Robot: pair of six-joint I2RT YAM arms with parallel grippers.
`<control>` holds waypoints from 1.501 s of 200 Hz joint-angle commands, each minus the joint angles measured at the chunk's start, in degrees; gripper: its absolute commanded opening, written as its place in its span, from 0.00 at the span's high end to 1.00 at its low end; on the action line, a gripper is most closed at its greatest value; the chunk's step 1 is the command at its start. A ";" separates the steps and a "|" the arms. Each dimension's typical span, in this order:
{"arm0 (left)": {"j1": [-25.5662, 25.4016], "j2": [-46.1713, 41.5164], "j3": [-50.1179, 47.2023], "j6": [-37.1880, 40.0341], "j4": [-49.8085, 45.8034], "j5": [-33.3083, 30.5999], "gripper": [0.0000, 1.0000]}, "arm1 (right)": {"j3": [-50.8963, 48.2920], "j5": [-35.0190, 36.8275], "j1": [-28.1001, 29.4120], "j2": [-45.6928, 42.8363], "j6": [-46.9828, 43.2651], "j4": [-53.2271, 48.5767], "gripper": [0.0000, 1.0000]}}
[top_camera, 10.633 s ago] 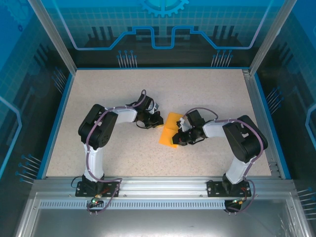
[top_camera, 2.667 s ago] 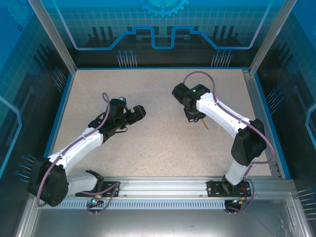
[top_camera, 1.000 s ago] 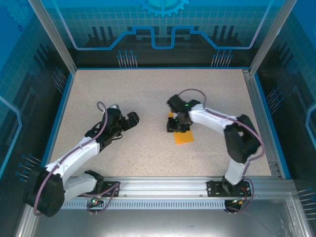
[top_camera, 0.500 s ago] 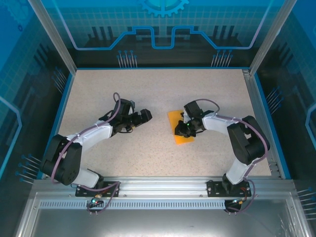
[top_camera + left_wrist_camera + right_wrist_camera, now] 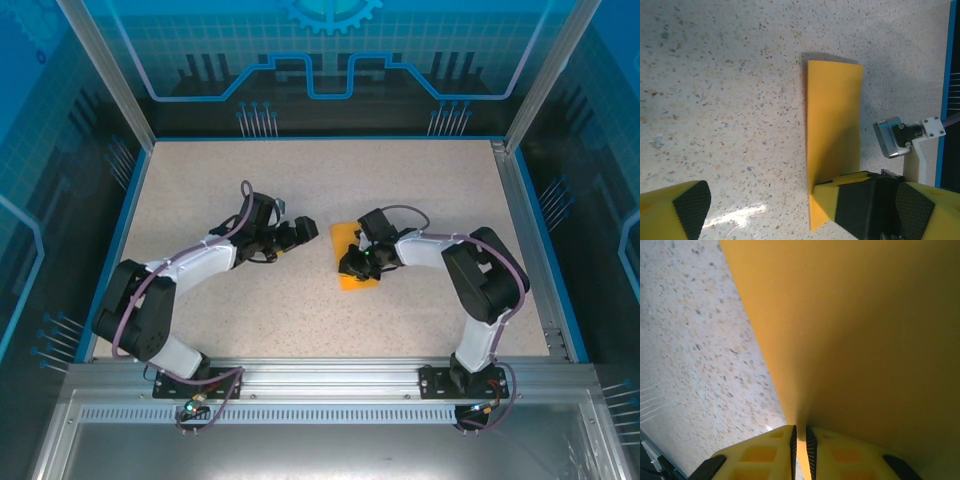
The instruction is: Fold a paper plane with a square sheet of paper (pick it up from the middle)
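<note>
– While the left gripper (image 5: 772, 205) stands spread wide, what is the right gripper (image 5: 800, 432) over?
– The square sheet of paper (image 5: 855, 330): edge beneath its slightly open jaws, sheet extending forward from them.

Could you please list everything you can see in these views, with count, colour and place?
sheet of paper: one, orange-yellow, folded, mid-table
table: one, speckled beige, beneath everything
enclosure walls: three, translucent blue, to the left, far side and right of the table
rail: one, silver, near edge, carrying both arm bases
left gripper: one, yellow and black fingers, open, beside the paper
right gripper: one, yellow fingers, slightly open over the paper's edge
</note>
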 commanded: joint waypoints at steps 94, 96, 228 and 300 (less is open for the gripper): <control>-5.93 20.27 22.03 2.90 -8.71 6.60 0.39 | -9.41 4.67 -8.92 -16.94 -3.74 -5.23 0.73; -5.97 20.61 22.27 2.86 -8.73 6.57 0.39 | -9.43 4.84 -9.11 -17.03 -3.90 -5.54 0.73; -5.48 33.38 31.64 4.40 -10.36 8.86 0.44 | -9.07 4.04 -9.38 -12.98 -7.05 -8.43 0.65; -3.84 35.13 27.92 5.74 -10.58 8.72 0.45 | -9.11 2.90 -8.90 -11.43 -6.49 -8.20 0.61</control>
